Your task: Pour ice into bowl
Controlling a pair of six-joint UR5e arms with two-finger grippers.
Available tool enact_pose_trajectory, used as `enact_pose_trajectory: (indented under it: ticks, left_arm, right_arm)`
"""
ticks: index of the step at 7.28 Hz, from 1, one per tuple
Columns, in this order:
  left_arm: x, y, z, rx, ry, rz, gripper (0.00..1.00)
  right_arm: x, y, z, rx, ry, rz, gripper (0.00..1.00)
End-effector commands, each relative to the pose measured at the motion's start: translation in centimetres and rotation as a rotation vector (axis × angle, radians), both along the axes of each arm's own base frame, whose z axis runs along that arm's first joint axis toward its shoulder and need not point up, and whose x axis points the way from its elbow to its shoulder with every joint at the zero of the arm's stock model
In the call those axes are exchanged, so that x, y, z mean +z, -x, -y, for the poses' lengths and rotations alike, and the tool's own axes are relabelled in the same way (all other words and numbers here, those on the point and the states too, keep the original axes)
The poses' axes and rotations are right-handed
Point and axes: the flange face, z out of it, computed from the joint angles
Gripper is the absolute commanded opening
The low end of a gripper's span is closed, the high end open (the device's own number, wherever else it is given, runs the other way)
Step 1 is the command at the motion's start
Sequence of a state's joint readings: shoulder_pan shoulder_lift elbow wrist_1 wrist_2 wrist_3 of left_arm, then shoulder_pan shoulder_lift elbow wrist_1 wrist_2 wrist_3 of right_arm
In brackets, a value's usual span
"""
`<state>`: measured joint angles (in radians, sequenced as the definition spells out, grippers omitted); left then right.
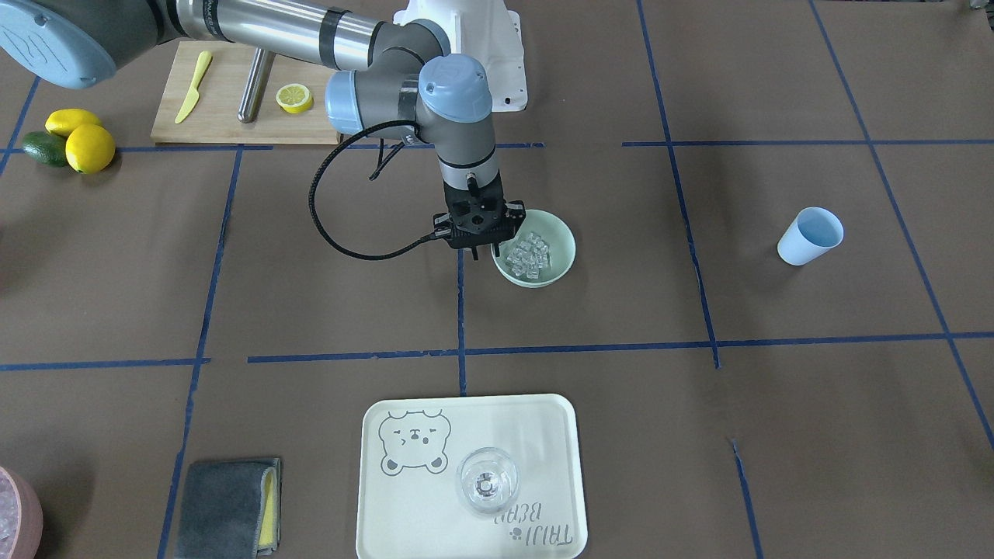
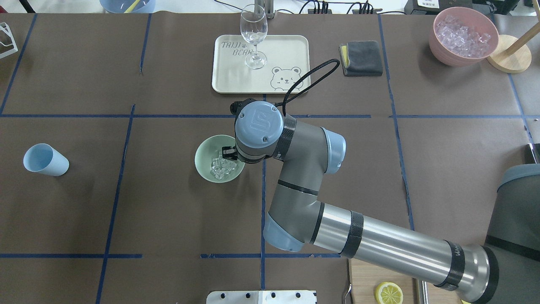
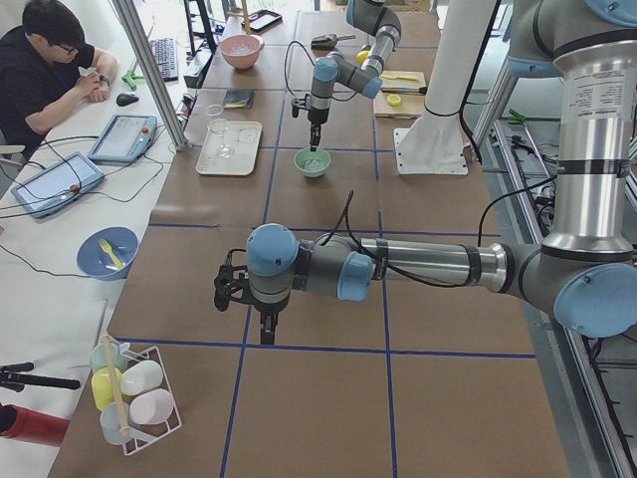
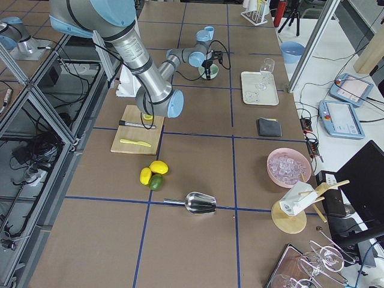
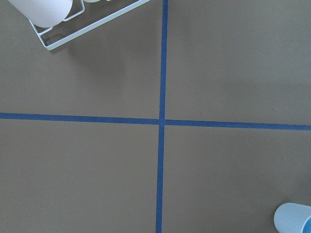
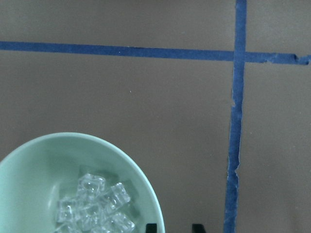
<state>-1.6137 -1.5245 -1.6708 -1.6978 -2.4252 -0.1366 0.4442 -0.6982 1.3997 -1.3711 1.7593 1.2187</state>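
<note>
Already the ice (image 1: pixel 528 255) lies in a small heap of clear cubes at the bottom of the pale green bowl (image 1: pixel 564 247), which stands upright on the brown tabletop (image 1: pixel 326 310) just beside a crossing of blue tape lines. The right pincer (image 1: pixel 484 250) hangs above the bowl's rim on the robot's right side and points straight down. Its two dark fingertips (image 6: pixel 151 227) are spread with a clear gap and the bowl's rim between them. In the wrist view one tip sits at the rim's edge and the other over bare tabletop.

Well apart, on the robot's left, a light blue cup (image 1: pixel 810 235) stands upright. Across from the robot a cream tray (image 1: pixel 543 435) carries an upright clear wine glass (image 1: pixel 487 481), with a folded grey cloth (image 1: pixel 225 505) near it. A pink container (image 2: pixel 462 36) of ice stands at the far right corner.

The left pincer (image 3: pixel 267 334) shows only in the side view, high over bare tabletop, and I cannot tell whether it is spread or pressed together.
</note>
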Motion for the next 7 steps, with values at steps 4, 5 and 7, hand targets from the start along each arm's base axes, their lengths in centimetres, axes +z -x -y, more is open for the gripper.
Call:
enact_pose_trajectory:
  ticks: [4, 5, 7]
  left_arm:
    - [0.1, 0.0, -0.1, 0.000, 0.001, 0.000, 1.00]
    - [0.2, 0.0, -0.1, 0.000, 0.004, 0.000, 1.00]
    - [0.7, -0.1, -0.6, 0.002, 0.017, -0.001, 1.00]
  right_arm:
    - [-4.4, -4.9, 0.3, 0.010, 0.017, 0.132, 0.00]
    - [-2.4, -9.6, 1.8, -0.015, 0.042, 0.157, 0.00]
    - [4.3, -20.0, 4.5, -0.109, -0.058, 0.141, 0.00]
